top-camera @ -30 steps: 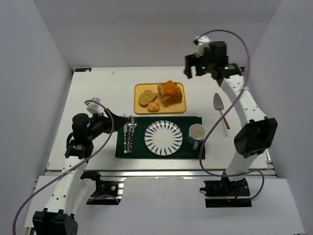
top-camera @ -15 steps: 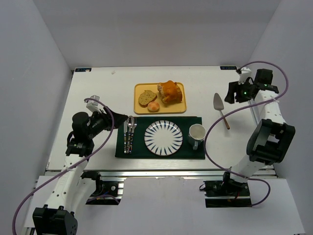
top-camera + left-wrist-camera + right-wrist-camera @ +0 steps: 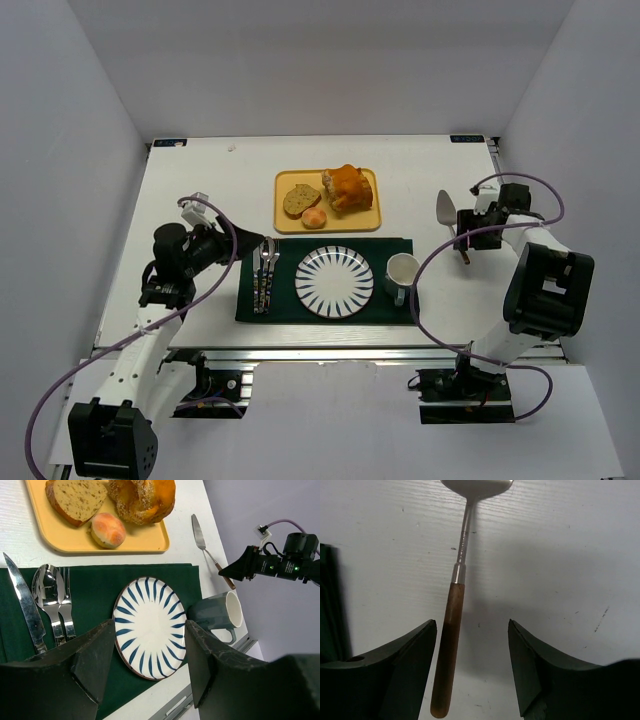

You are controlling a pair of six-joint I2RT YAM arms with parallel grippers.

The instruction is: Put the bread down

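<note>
The bread, a small round pale bun [image 3: 314,217], lies on the front edge of the yellow tray [image 3: 352,223], beside a seeded slice and a loaf chunk; it also shows in the left wrist view [image 3: 108,530]. The blue-striped plate [image 3: 334,282] sits bare on the green placemat, just in front of the tray. My left gripper [image 3: 248,245] is open and empty, hovering above the cutlery at the mat's left and looking down on the plate [image 3: 150,625]. My right gripper [image 3: 468,224] is open and empty, low over the server's wooden handle [image 3: 449,650] at the right.
A seeded slice [image 3: 300,198] and an orange loaf chunk [image 3: 350,187] share the tray. A knife, spoon and fork [image 3: 264,270] lie on the mat's left, a grey mug [image 3: 402,272] on its right. The cake server [image 3: 452,222] lies on the table to the right.
My right arm has swung from high at the back down to the table's right side, over the cake server. My left arm has shifted only slightly.
</note>
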